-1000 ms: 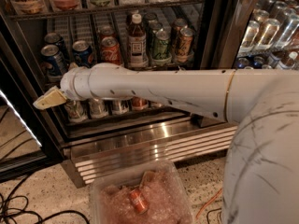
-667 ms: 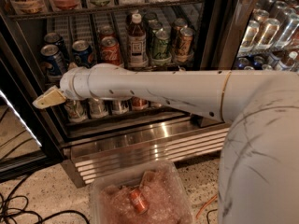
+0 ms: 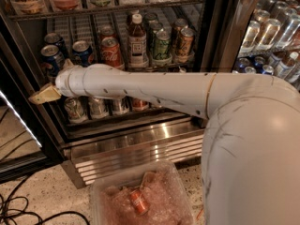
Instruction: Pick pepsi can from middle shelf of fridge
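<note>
Three blue pepsi cans [image 3: 49,56] [image 3: 82,51] stand at the left of the middle shelf [image 3: 185,64] of the fridge [image 3: 220,27]. A red Coca-Cola can [image 3: 111,50], a brown bottle [image 3: 137,40] and green cans [image 3: 161,44] stand to their right. My white arm reaches across from the right in front of the shelf. My gripper [image 3: 44,94] is at the left end of the arm. It is just below the left pepsi can, at the height of the shelf's front rail, and seems to be in front of the rack.
Several cans [image 3: 98,108] stand on the lower shelf behind the arm. The ribbed steel base [image 3: 140,149] is below. A clear bin [image 3: 140,196] with a red can sits on the floor. Cables [image 3: 18,210] lie at the lower left. The open glass door [image 3: 16,130] is on the left.
The gripper has edged slightly to the left. The cans have not moved.
</note>
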{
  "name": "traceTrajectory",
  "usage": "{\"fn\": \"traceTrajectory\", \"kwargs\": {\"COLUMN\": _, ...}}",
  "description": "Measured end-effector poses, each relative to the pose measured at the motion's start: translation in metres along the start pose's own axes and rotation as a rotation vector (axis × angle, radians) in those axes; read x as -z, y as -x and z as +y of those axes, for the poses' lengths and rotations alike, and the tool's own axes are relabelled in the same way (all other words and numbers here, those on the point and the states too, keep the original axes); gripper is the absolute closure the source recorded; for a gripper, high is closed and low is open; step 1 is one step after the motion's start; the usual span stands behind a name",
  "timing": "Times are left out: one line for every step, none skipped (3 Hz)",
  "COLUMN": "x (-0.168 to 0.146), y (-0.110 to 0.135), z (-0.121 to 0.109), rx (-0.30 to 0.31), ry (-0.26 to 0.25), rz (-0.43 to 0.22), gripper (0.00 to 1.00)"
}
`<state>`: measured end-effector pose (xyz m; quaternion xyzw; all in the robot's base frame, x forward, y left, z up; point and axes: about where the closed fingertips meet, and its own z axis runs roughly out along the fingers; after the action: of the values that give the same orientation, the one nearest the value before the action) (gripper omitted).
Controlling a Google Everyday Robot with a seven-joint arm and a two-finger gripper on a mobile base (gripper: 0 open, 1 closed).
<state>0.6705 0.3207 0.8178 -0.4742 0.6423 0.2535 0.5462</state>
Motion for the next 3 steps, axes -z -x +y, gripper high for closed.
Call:
{"fn": "traceTrajectory", "kwargs": {"x": -0.01, "y": 0.002, "z": -0.005, "rx": -0.001, "ry": -0.034, "rz": -0.011, "gripper": 0.19}}
{"fn": "traceTrajectory", "kwargs": {"x": -0.014, "y": 0.001, "z": -0.013, "rx": -0.021, "ry": -0.096, "rz": -0.011, "gripper": 0.36}}
{"fn": "traceTrajectory", "kwargs": {"x": -0.012, "y": -0.003, "z": -0.024, "rx": -0.045, "ry": -0.161, "rz": -0.005, "gripper": 0.35}}
